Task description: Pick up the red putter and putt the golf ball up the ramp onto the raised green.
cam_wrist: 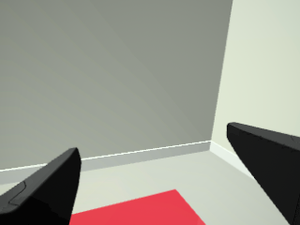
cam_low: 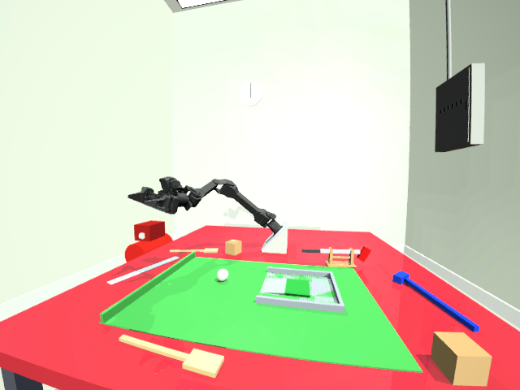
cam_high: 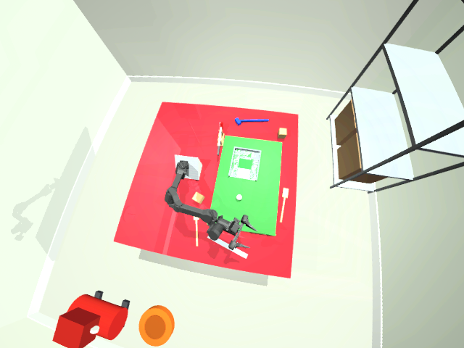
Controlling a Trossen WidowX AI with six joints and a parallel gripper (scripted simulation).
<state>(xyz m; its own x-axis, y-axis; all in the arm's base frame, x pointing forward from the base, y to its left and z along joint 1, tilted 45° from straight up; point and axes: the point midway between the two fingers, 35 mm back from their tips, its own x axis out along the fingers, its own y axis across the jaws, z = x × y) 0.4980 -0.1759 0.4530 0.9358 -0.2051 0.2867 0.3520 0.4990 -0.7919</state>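
The tool point(cam_high: 248, 235) point(cam_low: 140, 200) point(cam_wrist: 155, 142) hangs in the air, spread wide and holding nothing; the ball point(cam_high: 238, 197) point(cam_low: 222, 275) sits on the green mat point(cam_high: 258, 209) point(cam_low: 201, 318)
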